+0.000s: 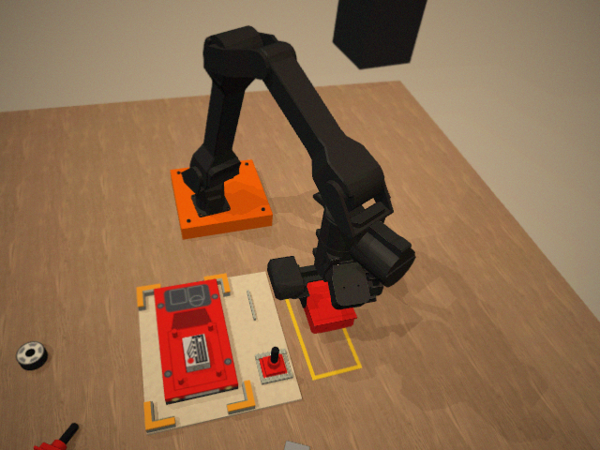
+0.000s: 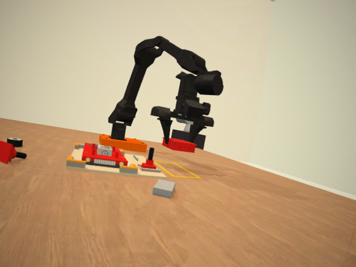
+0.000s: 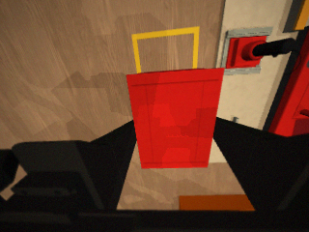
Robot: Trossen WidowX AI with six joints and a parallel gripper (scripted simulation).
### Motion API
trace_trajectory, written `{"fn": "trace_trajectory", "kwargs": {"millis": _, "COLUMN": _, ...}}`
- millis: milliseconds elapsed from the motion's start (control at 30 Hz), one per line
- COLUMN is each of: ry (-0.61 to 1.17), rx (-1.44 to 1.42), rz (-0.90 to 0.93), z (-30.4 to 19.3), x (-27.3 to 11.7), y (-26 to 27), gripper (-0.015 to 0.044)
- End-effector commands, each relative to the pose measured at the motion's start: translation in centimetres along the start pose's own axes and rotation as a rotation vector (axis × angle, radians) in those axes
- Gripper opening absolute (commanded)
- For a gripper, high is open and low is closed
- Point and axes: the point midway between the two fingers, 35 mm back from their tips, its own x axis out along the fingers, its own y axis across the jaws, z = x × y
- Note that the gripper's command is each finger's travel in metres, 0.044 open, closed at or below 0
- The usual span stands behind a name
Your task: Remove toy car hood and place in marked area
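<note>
One red hood (image 1: 329, 305) (image 2: 178, 144) (image 3: 175, 118) is being gripped aloft between the jaws | car (image 1: 196, 338) (image 2: 104, 156) (image 3: 295, 103) is lying left, bared | over yellow outline (image 1: 300, 338) (image 2: 187, 169) (image 3: 166, 32), hood should be being centred nearer, levelled, lowered gently, then released

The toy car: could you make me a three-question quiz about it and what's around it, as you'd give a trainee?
1. True or false: the hood is back on the toy car.
2. Multiple choice: what colour is the outline of the marked area? a) blue b) yellow c) green
3. Fill in the blank: the square plate under the robot arm is coloured ____.

Key: 1. False, the jaws hold it in the air. 2. b. 3. Orange.
</note>
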Motion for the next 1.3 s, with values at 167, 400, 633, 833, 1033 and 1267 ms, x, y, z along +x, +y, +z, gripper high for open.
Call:
{"fn": "trace_trajectory", "kwargs": {"millis": 167, "ry": 0.002, "rx": 0.003, "rz": 0.004, "z": 0.0, "x": 0.7, "y": 0.1, "gripper": 0.0000}}
{"fn": "trace_trajectory", "kwargs": {"millis": 400, "ry": 0.002, "rx": 0.003, "rz": 0.004, "z": 0.0, "x": 1.1, "y": 0.1, "gripper": 0.0000}}
{"fn": "trace_trajectory", "kwargs": {"millis": 633, "ry": 0.002, "rx": 0.003, "rz": 0.004, "z": 0.0, "x": 1.6, "y": 0.1, "gripper": 0.0000}}
{"fn": "trace_trajectory", "kwargs": {"millis": 833, "ry": 0.002, "rx": 0.003, "rz": 0.004, "z": -0.1, "x": 2.0, "y": 0.0, "gripper": 0.0000}}
{"fn": "trace_trajectory", "kwargs": {"millis": 1033, "ry": 0.002, "rx": 0.003, "rz": 0.004, "z": -0.1, "x": 2.3, "y": 0.0, "gripper": 0.0000}}
{"fn": "trace_trajectory", "kwargs": {"millis": 1267, "ry": 0.002, "rx": 0.003, "rz": 0.004, "z": -0.1, "x": 2.8, "y": 0.0, "gripper": 0.0000}}
